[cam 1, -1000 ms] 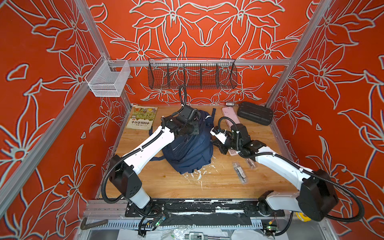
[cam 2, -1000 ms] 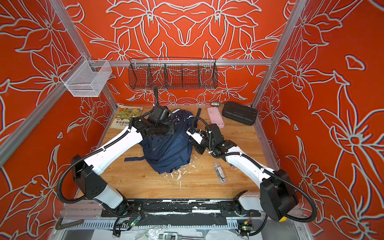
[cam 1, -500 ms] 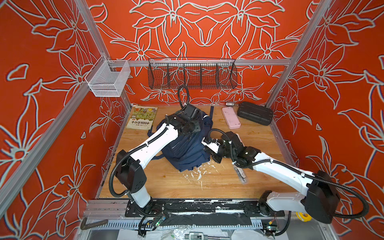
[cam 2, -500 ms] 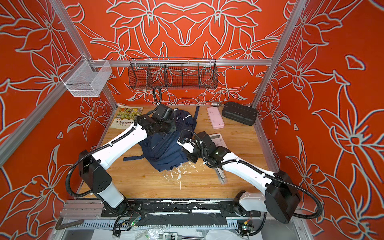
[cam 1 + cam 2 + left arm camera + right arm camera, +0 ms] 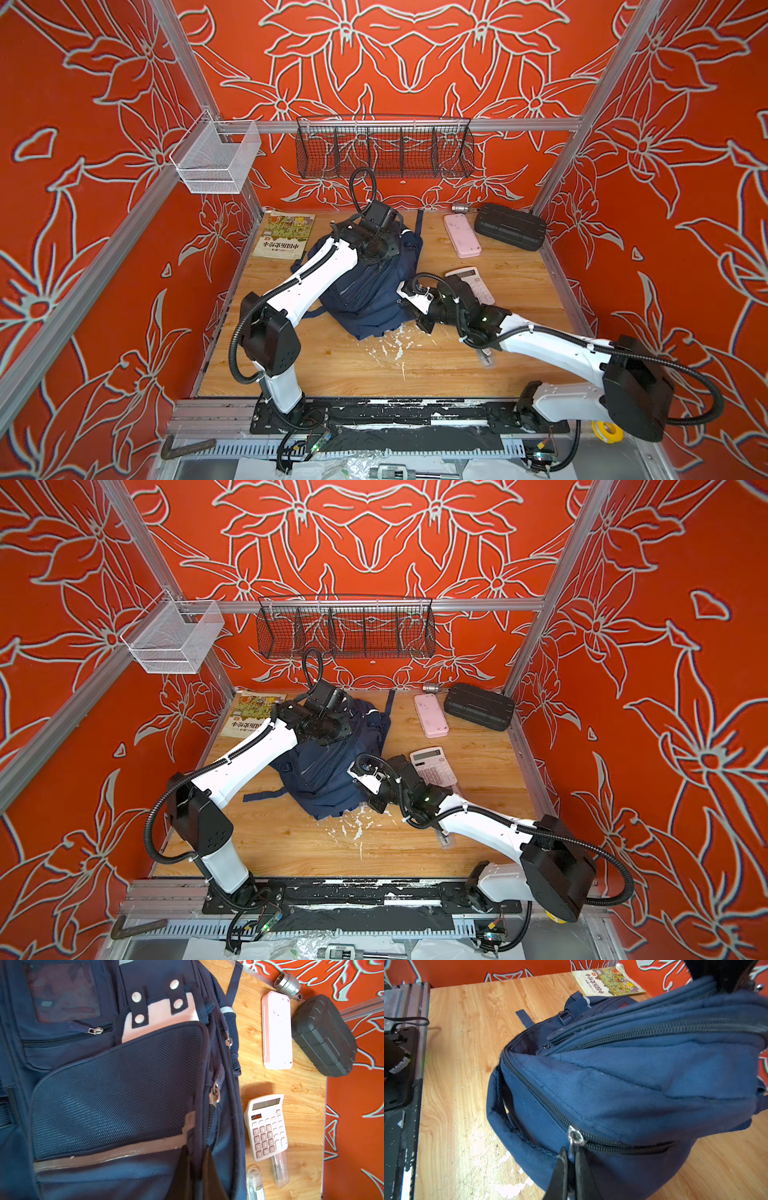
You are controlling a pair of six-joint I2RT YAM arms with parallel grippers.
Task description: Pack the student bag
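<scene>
As student bag (image 5: 365, 295) slumps, book (image 5: 284, 235) shows Chinese lettering.

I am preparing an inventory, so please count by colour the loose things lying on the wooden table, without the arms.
Navy: 1, the student bag
Pink: 2, the flat case and the calculator
Black: 1, the ribbed hard case
Clear: 2, the pen tube and the small packet
Silver: 1, the metal fitting
Multicoloured: 1, the book
Total: 8

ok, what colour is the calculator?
The calculator is pale pink with darker pink keys; left wrist view shows it best.
</scene>
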